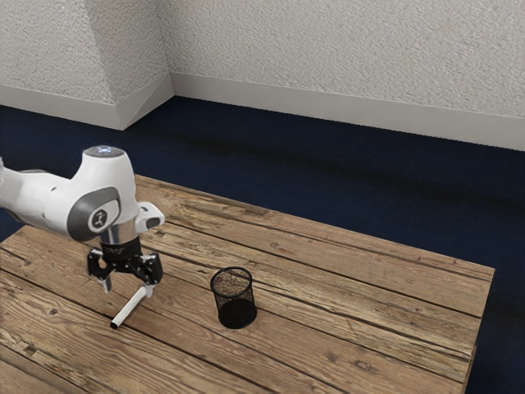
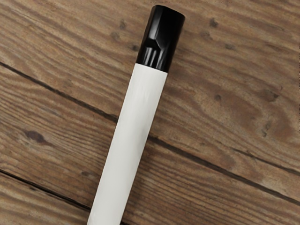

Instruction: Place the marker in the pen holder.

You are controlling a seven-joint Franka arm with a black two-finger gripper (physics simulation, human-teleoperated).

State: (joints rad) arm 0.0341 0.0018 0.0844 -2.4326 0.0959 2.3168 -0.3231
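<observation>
My gripper (image 1: pixel 128 289) is open above the table at the exterior view's left, its two fingers standing wide apart. The white marker (image 1: pixel 130 306) with a black end lies slanted just below it, its far end close to one fingertip. In the wrist view the marker (image 2: pixel 127 136) runs under the hand, black cap outward, with nothing pressing on it from two sides that I can see. The black mesh pen holder (image 1: pixel 236 312) stands upright, apart from the gripper, toward the exterior view's right.
The wooden table (image 1: pixel 369 300) extends past the pen holder to its edge at the exterior view's right. Dark blue floor (image 1: pixel 328 189) and pale textured walls lie beyond it.
</observation>
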